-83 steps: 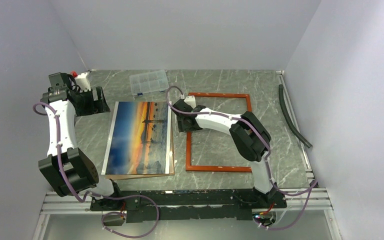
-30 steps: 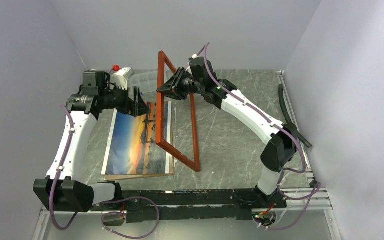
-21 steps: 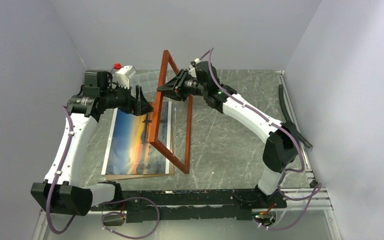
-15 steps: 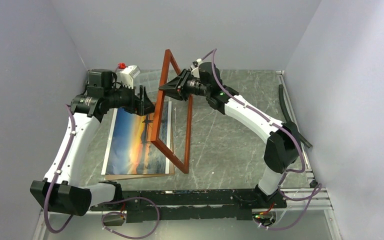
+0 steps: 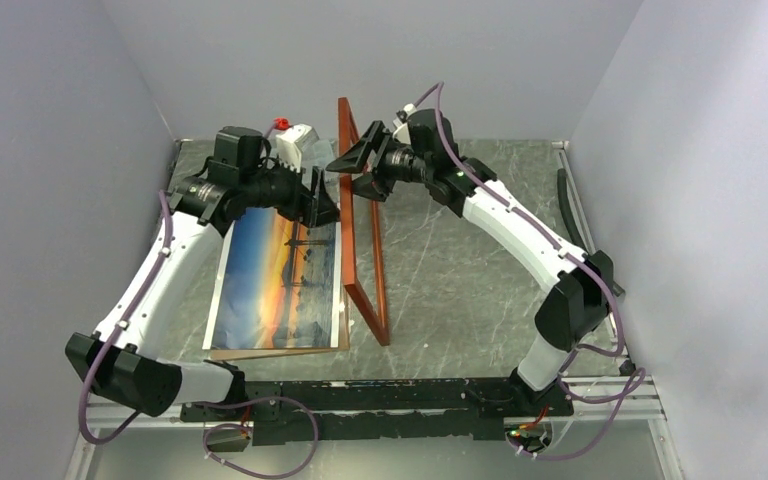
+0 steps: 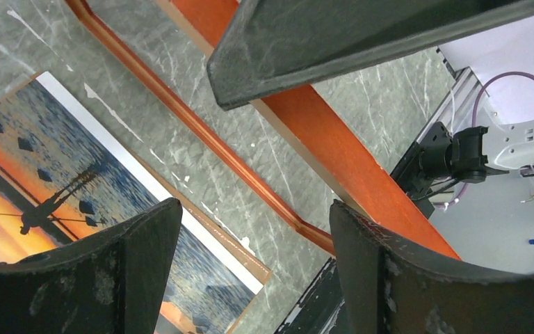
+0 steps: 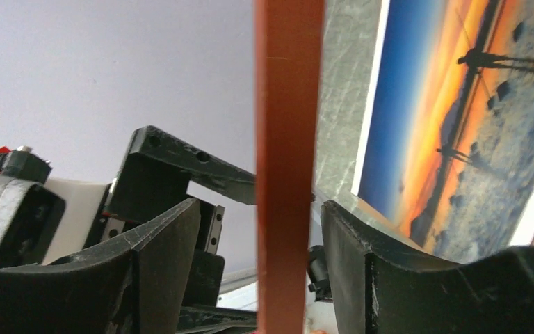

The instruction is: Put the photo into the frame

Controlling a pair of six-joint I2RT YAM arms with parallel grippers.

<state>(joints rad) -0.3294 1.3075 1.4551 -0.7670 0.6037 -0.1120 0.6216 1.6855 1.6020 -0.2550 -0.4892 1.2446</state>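
Photo [image 5: 275, 275] was laid face up on brown backing board [image 5: 260, 352], left part of table [image 5: 460, 290] | frame [image 5: 346, 230] was stood on edge, nearly upright, just right of photo | right gripper [image 5: 352, 170] was spread loosely about frame's raised bar, unclamped | left gripper [image 5: 322, 203] was held wide apart beside frame, nothing gripped.

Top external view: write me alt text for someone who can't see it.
An orange picture frame stands on edge on a grey marbled table, its upper part between the robot's open left end effector and open right end effector. A sunset photo lies flat just left of it, on a brown board.
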